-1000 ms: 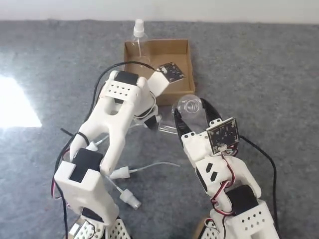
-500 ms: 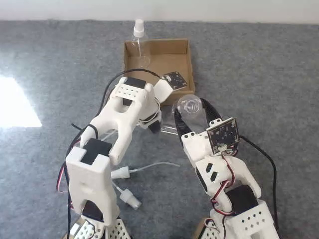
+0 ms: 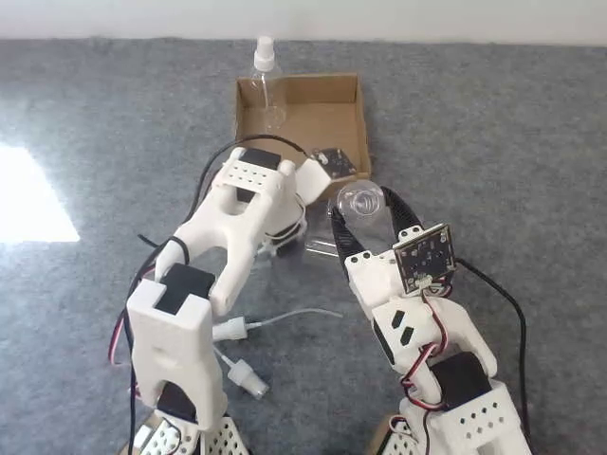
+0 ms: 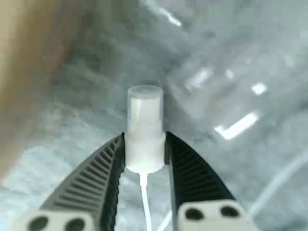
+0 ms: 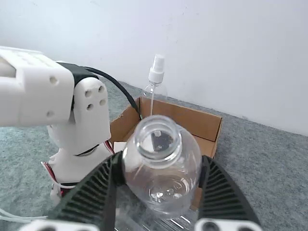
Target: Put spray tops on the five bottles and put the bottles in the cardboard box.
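Note:
My right gripper is shut on a clear bottle and holds it upright with its neck open; in the high view this bottle stands just in front of the cardboard box. My left gripper is shut on a white spray top, whose thin tube hangs down between the fingers. The left arm leans in beside the held bottle on its left. A capped bottle stands upright in the box's far left corner and appears as the capped bottle in the right wrist view.
Two loose spray tops with long tubes lie on the grey carpet between the arm bases. A bright patch of light lies on the carpet at the left. The box floor is bare beside the bottle.
The left arm has lowered its gripper to the carpet. The right arm and its bottle have stayed still.

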### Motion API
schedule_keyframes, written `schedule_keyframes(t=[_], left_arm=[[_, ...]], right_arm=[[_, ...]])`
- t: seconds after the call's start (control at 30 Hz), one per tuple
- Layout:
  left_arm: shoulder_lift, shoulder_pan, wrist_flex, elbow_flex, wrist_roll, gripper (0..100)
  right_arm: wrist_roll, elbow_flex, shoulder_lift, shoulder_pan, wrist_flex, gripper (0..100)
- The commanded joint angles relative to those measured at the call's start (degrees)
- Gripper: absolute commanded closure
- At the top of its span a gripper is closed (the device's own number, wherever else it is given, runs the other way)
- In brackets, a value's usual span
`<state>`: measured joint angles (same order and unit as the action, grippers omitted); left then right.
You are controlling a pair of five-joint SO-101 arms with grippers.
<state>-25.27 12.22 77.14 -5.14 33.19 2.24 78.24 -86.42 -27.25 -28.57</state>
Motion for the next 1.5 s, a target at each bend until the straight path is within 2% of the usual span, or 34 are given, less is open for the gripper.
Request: schedule_keyframes(t=[0.0, 0.2, 0.4, 0.7, 0.97, 1.23, 1.47], left_arm=[[0.9, 1.8, 7.9, 0.7, 0.4, 98], [0.7, 0.4, 9.4, 0.7, 0.2, 96], [0.4, -0.7, 9.5, 0.6, 0.2, 82], [-3.8, 1.6, 9.1, 0.7, 0.4, 82], [-10.7, 2.4, 11.5, 8.0, 0.2, 98], [-9.6, 2.5, 11.7, 8.0, 0.1, 99], [-4.0, 1.9, 17.1, 7.5, -0.7, 99]], right_arm=[[1.1, -3.7, -1.7, 0.6, -0.3, 89.8], [1.1, -3.6, -1.5, 0.6, -0.3, 89.8], [1.1, -3.6, -1.5, 0.6, -0.3, 89.8], [1.1, -3.6, -1.6, 0.6, -0.3, 89.8], [1.1, -3.6, -1.7, 0.6, -0.3, 89.8], [1.2, -3.6, -1.8, 0.6, -0.3, 89.8], [1.3, -3.6, -1.8, 0.6, -0.3, 89.8]])
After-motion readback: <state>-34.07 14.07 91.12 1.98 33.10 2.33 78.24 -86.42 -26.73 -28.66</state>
